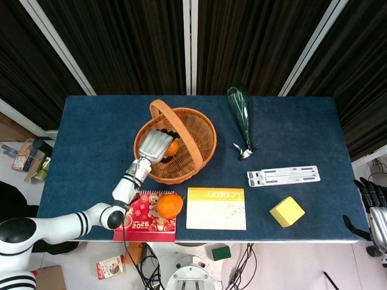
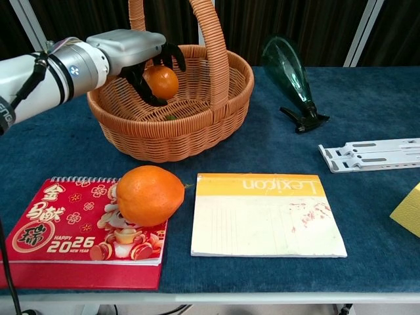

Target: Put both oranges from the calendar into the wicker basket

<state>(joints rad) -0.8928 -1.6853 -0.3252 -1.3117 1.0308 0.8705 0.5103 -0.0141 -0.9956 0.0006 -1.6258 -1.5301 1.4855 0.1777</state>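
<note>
One orange [image 2: 161,81] is being released by the left hand [image 2: 134,52] over the wicker basket [image 2: 190,134].
</note>
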